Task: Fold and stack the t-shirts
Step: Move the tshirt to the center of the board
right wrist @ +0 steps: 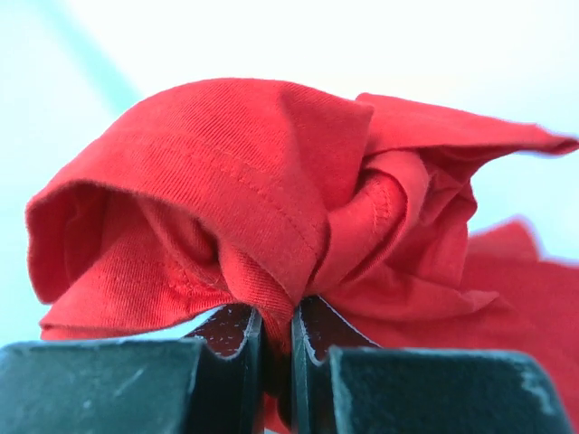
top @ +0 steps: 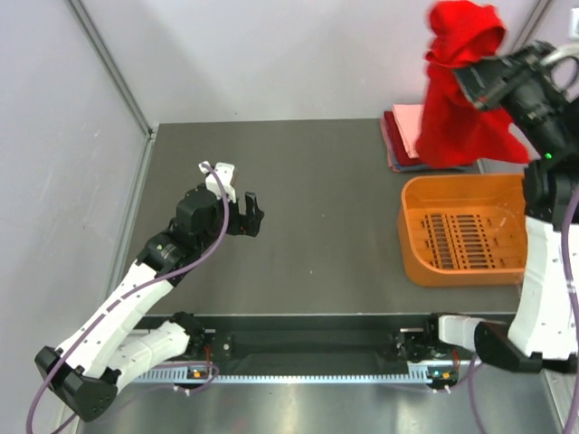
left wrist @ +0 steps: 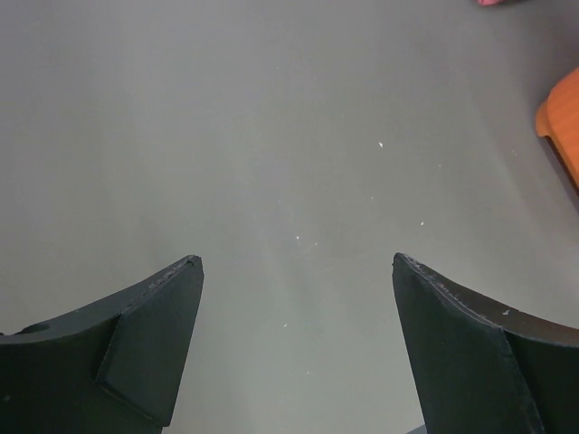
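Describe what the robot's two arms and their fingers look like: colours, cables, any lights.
Both arms have white shells with black joints. A purple cable loops along the left arm, another along the right arm, which shows a small green light. The left gripper and right gripper have matte black, wedge-shaped fingers.

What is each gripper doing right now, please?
Left gripper: open, holding nothing.
Right gripper: shut on the red t-shirt.
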Controlling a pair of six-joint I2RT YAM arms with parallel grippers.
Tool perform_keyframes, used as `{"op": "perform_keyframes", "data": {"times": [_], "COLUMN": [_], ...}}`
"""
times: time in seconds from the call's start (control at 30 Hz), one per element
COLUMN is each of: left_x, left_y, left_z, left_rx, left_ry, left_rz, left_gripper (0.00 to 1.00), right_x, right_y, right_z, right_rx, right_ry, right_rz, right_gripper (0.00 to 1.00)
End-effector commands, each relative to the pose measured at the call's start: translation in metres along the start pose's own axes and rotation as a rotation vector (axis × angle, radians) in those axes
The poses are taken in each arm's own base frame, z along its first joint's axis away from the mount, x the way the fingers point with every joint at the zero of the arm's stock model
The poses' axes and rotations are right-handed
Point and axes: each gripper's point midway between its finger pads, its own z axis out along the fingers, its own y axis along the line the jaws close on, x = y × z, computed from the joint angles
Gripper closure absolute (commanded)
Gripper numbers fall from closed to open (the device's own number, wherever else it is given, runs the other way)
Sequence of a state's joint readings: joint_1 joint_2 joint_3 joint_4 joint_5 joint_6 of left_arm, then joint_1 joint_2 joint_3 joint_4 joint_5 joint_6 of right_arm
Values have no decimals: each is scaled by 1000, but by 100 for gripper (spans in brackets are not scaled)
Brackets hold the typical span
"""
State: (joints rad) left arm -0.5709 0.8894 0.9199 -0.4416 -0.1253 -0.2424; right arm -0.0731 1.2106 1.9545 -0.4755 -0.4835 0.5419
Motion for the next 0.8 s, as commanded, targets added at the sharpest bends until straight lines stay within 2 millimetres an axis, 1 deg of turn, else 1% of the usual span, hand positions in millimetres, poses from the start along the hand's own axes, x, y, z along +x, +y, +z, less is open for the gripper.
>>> {"op": "perform_keyframes", "data": {"times": [0.0, 0.03, 0.07, 0.1, 0.13, 0.2, 0.23, 0.27, 0.3, 0.33, 0.37, 0.4, 0.43, 0.47, 0.5, 0.53, 0.57, 0.6, 0.63, 0.67, 0.7, 0.73, 0.77], "left_x": [-32, -32, -38, -34, -34, -34, -29, -26, -21, -16, -8, -2, 7, 14, 21, 34, 40, 47, 57, 72, 78, 88, 104], "left_y": [-3, -3, -2, 1, 4, 8, 12, 14, 17, 21, 27, 29, 30, 30, 23, 13, 14, 5, 2, 2, 1, 2, 3], "left_z": [-12, -14, -17, -20, -24, -30, -35, -36, -36, -38, -35, -34, -29, -25, -22, -15, -10, -6, 1, 6, 11, 17, 21], "left_rx": [2, -2, -10, -29, -46, -69, -87, -96, -108, -129, -160, -174, -183, -184, -155, -109, -115, -68, -57, -62, -67, -82, -97], "left_ry": [-100, -96, -106, -87, -87, -79, -66, -57, -48, -37, -24, -7, 28, 58, 90, 150, 167, 200, 235, 273, 283, 312, 347], "left_rz": [-47, -50, -63, -70, -79, -100, -106, -106, -104, -102, -108, -111, -110, -122, -132, -147, -152, -163, -170, -189, -205, -220, -257], "left_gripper": [10, 11, 11, 11, 11, 11, 11, 11, 11, 11, 10, 10, 10, 10, 11, 12, 12, 13, 15, 16, 16, 16, 17], "right_x": [24, 38, 45, 61, 79, 115, 153, 174, 204, 243, 265, 309, 328, 343, 367, 374, 377, 373, 374, 371, 358, 360, 357], "right_y": [54, 66, 71, 79, 70, 61, 50, 44, 33, 25, 13, -4, -18, -27, -40, -52, -57, -59, -66, -67, -64, -69, -70], "right_z": [35, 46, 52, 61, 72, 85, 93, 97, 105, 106, 110, 111, 113, 112, 107, 103, 102, 99, 94, 91, 85, 77, 71], "right_rx": [-258, -311, -331, -358, -319, -283, -243, -218, -193, -167, -119, -53, 8, 47, 100, 162, 184, 197, 229, 240, 240, 265, 270], "right_ry": [111, 146, 160, 193, 221, 282, 340, 379, 428, 505, 541, 645, 682, 720, 791, 804, 804, 792, 788, 779, 752, 754, 748], "right_rz": [110, 137, 156, 183, 206, 235, 267, 283, 292, 301, 296, 292, 279, 269, 255, 240, 233, 225, 208, 196, 183, 171, 157], "right_gripper": [100, 100, 100, 100, 100, 99, 95, 94, 92, 81, 72, 65, 58, 56, 54, 52, 51, 50, 49, 48, 47, 46, 46]}}
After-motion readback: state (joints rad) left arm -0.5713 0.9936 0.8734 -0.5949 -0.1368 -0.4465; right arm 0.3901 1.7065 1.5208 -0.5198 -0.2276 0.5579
